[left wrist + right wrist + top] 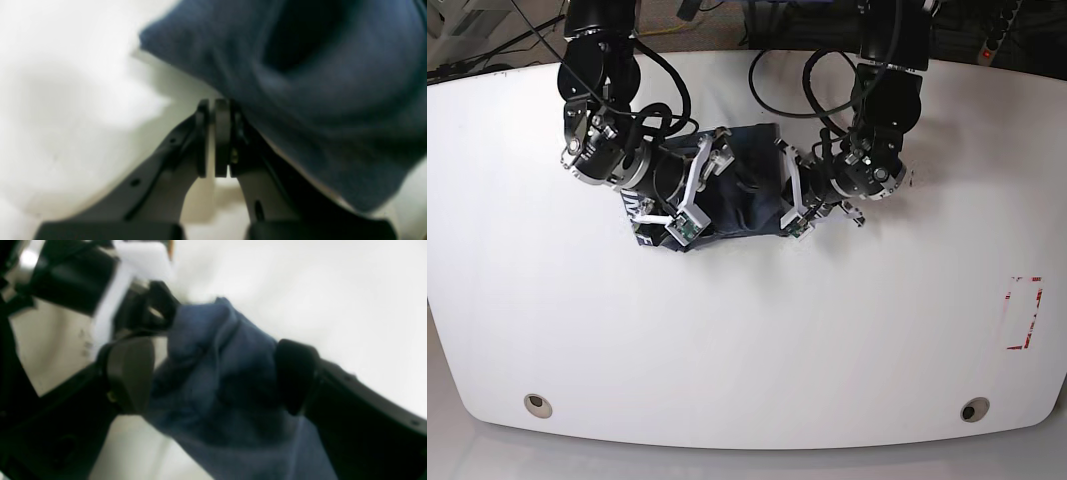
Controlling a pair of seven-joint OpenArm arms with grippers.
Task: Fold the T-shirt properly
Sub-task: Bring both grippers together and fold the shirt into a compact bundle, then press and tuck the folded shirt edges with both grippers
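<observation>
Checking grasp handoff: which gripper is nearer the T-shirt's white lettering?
Right. The right gripper hovers open above the T-shirt side carrying the white lettering, no cloth between its fingers. The left gripper is at the opposite edge.

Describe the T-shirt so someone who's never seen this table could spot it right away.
On the white table, look near the far edge, between the two black robot arms. The T-shirt is the bunched dark navy cloth there, the only fabric in sight, with white lettering at one edge.
</observation>
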